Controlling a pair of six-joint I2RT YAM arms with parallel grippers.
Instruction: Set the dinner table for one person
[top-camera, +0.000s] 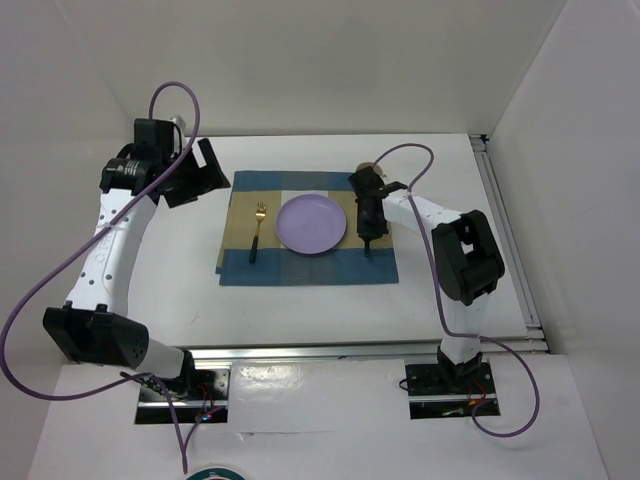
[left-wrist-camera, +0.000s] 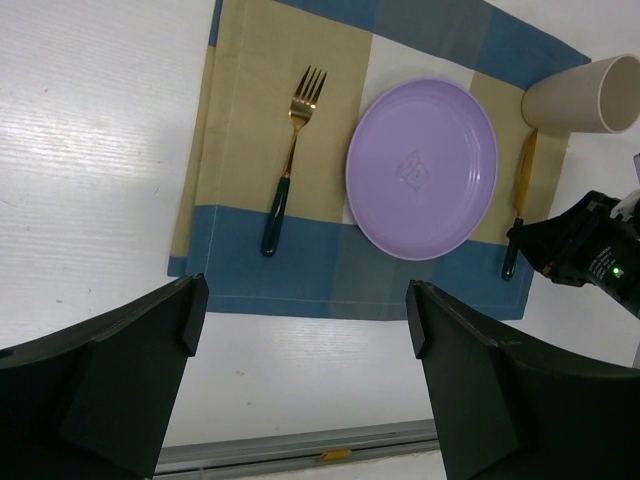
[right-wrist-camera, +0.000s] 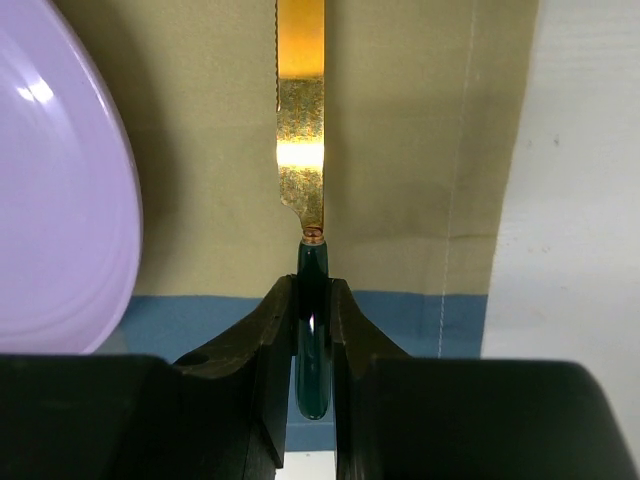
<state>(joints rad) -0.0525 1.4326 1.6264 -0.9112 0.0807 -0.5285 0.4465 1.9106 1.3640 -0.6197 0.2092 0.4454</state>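
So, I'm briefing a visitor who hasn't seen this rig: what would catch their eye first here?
The purple plate at the centre of the blue-and-tan placemat, a gold fork to its left. On its right, the right gripper has its jaws shut on a gold knife by the green handle.

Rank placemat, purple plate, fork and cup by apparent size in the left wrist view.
1. placemat
2. purple plate
3. fork and cup: unsure, the fork longer but thin, the cup wider.

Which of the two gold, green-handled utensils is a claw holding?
The knife, right of the purple plate: the right gripper pinches its green handle. The fork, left of the plate, lies free.
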